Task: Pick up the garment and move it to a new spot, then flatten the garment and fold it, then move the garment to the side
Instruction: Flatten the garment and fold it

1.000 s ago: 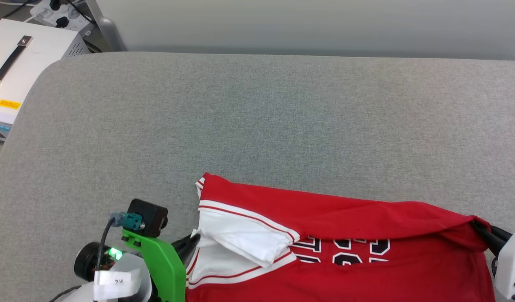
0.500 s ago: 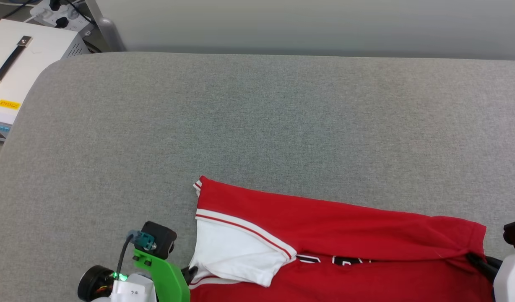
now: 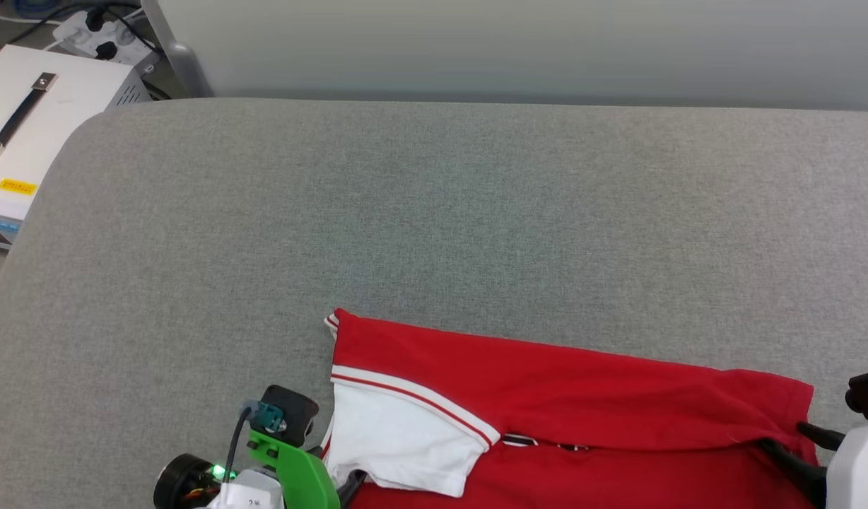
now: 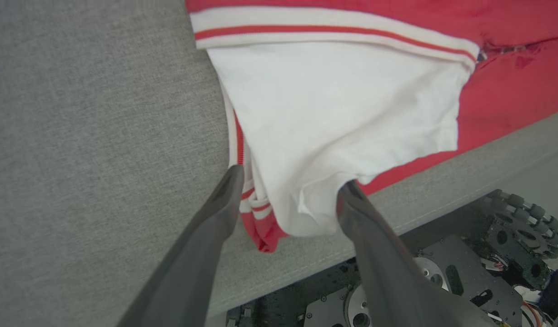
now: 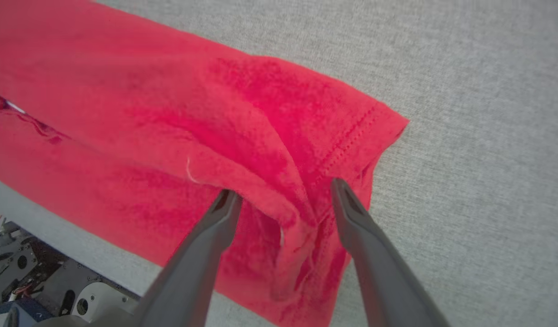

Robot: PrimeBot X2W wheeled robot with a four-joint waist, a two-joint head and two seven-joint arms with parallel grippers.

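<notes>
The garment (image 3: 582,382), red with a white short sleeve and striped trim, lies folded along the near edge of the grey padded table (image 3: 434,212). Its red back covers the chest lettering. At the garment's left end my left gripper (image 3: 349,488) stands open. In the left wrist view the left gripper (image 4: 290,179) has its fingers apart on either side of the white sleeve (image 4: 342,100). My right gripper (image 3: 801,445) is open at the garment's right end. In the right wrist view the right gripper (image 5: 283,188) straddles a bunched red corner (image 5: 306,150) of the hem.
A white box (image 3: 38,120) with a black handle stands off the table's left edge, with a power strip (image 3: 95,28) behind it. A pale wall (image 3: 519,42) runs behind the table. The robot's base (image 4: 442,281) shows below the table's near edge.
Both grippers were shut on the garment and have opened. The upper red layer came down toward me over the lettering. The camera has shifted slightly.
</notes>
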